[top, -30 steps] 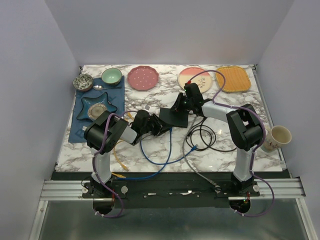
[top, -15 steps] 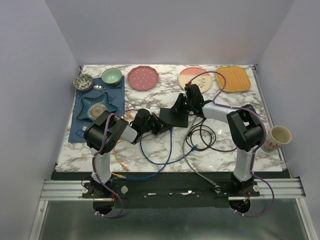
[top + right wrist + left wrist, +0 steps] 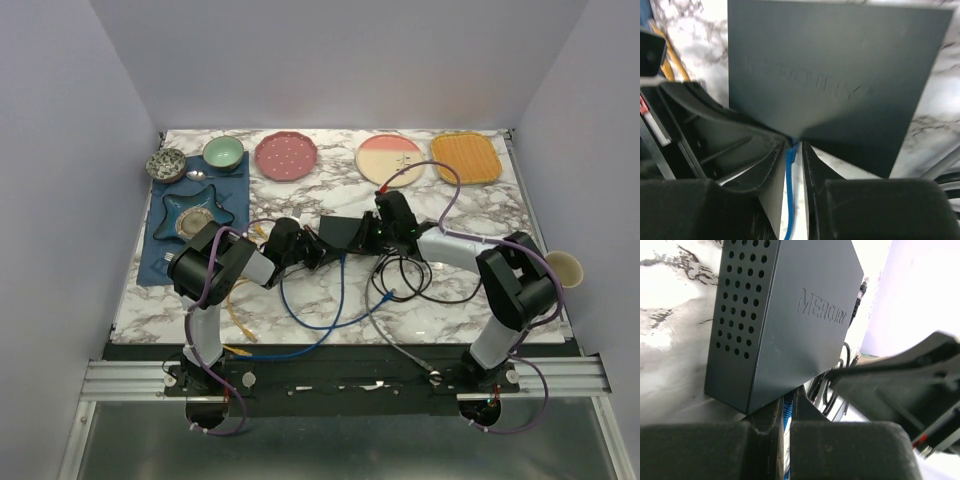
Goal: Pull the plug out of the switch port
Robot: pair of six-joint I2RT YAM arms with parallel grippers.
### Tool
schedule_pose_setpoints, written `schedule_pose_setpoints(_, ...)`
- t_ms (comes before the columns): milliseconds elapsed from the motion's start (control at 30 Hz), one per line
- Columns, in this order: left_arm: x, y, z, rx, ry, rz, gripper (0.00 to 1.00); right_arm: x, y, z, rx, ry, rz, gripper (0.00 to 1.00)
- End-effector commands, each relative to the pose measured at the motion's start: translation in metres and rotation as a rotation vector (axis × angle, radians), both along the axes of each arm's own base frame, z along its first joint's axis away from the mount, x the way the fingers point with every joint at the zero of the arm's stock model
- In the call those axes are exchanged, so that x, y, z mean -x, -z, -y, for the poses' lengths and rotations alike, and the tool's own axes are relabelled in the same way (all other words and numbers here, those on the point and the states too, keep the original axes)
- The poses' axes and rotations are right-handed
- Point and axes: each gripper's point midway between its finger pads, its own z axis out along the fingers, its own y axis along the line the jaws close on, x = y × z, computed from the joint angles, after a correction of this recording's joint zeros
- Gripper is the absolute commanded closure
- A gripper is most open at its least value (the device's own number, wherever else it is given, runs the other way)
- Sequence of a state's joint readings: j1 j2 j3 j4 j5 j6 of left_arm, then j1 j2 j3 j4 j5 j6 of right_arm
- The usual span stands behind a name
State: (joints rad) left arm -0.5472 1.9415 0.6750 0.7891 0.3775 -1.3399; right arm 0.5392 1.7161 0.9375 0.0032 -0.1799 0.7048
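Note:
The matte-black switch (image 3: pixel 345 232) lies tilted mid-table, between my two grippers. It fills the left wrist view (image 3: pixel 790 315), with vent holes and raised lettering, and the right wrist view (image 3: pixel 840 75). My left gripper (image 3: pixel 312 250) is at its left near edge, shut on the blue plug (image 3: pixel 786 411), which sits at the switch's lower corner between the jaws (image 3: pixel 786 407). The blue cable (image 3: pixel 335 300) loops toward the table's front. My right gripper (image 3: pixel 375 235) closes from the right on the same corner (image 3: pixel 794 147). Its jaws are almost together, and the blue cable (image 3: pixel 790 200) shows in the slit.
A black cable coil (image 3: pixel 410 275), a grey cable (image 3: pixel 400 345) and a yellow cable (image 3: pixel 238 315) lie on the near half. Pink (image 3: pixel 286 156), cream (image 3: pixel 390 158) and orange (image 3: pixel 466 158) plates line the back. Bowls sit on a blue mat (image 3: pixel 160 262) at the left. A cup (image 3: pixel 560 270) stands at the right edge.
My right arm has swung right and nearer, bringing its gripper from the switch's far edge round to its right near side. The switch has not visibly moved. My left gripper has hardly moved.

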Motion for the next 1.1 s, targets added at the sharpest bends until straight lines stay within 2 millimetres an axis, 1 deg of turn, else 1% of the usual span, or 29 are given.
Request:
schedule_pose_setpoints(0,0.025,0.045,-0.01,-0.105,0.014,-0.129,1.0,0.018,0.013,-0.004,0.035,-0.038,-0.026,0.73)
schedule_pose_setpoints(67,0.026,0.044,-0.01,-0.104,0.016,-0.127,1.0,0.018,0.016,-0.007,0.031,-0.045,-0.037,0.75)
schedule_pose_setpoints(100,0.026,0.044,-0.01,-0.106,0.018,-0.125,1.0,0.017,0.023,-0.007,0.04,-0.047,-0.051,0.75)
schedule_pose_setpoints(167,0.026,0.039,-0.01,-0.104,0.018,-0.116,1.0,0.014,0.026,-0.008,0.049,-0.039,-0.061,0.76)
schedule_pose_setpoints(200,0.027,0.039,-0.011,-0.11,0.023,-0.11,1.0,0.013,0.032,-0.008,0.06,-0.033,-0.076,0.77)
schedule_pose_setpoints(300,0.029,0.032,-0.012,-0.116,0.034,-0.097,1.0,0.005,0.032,-0.008,0.082,-0.024,-0.072,0.78)
schedule_pose_setpoints(333,0.03,0.032,-0.012,-0.122,0.04,-0.095,1.0,0.005,0.036,-0.007,0.098,-0.022,-0.083,0.78)
schedule_pose_setpoints(367,0.03,0.028,-0.013,-0.122,0.041,-0.083,1.0,-0.001,0.032,-0.007,0.102,-0.013,-0.07,0.78)
schedule_pose_setpoints(433,0.035,0.028,-0.014,-0.127,0.05,-0.088,1.0,-0.005,0.033,-0.008,0.107,-0.01,-0.068,0.78)
schedule_pose_setpoints(600,0.042,0.028,-0.018,-0.126,0.053,-0.099,1.0,-0.018,0.022,-0.013,0.094,0.009,-0.042,0.79)
schedule_pose_setpoints(700,0.047,0.026,-0.019,-0.12,0.058,-0.106,1.0,-0.025,0.019,-0.01,0.096,0.027,-0.03,0.79)
schedule_pose_setpoints(733,0.049,0.026,-0.018,-0.118,0.065,-0.108,1.0,-0.029,0.015,-0.011,0.09,0.032,-0.02,0.79)
schedule_pose_setpoints(800,0.051,0.025,-0.017,-0.116,0.071,-0.109,1.0,-0.033,0.017,-0.009,0.093,0.041,-0.022,0.79)
schedule_pose_setpoints(833,0.053,0.025,-0.015,-0.112,0.079,-0.11,1.0,-0.036,0.014,-0.011,0.088,0.041,-0.014,0.79)
schedule_pose_setpoints(933,0.055,0.024,-0.014,-0.109,0.087,-0.112,1.0,-0.039,0.018,-0.013,0.082,0.046,-0.023,0.79)
schedule_pose_setpoints(1000,0.056,0.021,-0.013,-0.103,0.092,-0.108,1.0,-0.038,0.018,-0.013,0.081,0.047,-0.024,0.79)
schedule_pose_setpoints(1033,0.057,0.018,-0.015,-0.102,0.087,-0.101,1.0,-0.039,0.01,-0.013,0.069,0.052,-0.001,0.79)
schedule_pose_setpoints(1067,0.054,0.007,-0.017,-0.1,0.079,-0.072,1.0,-0.037,0.011,-0.008,0.081,0.061,0.003,0.79)
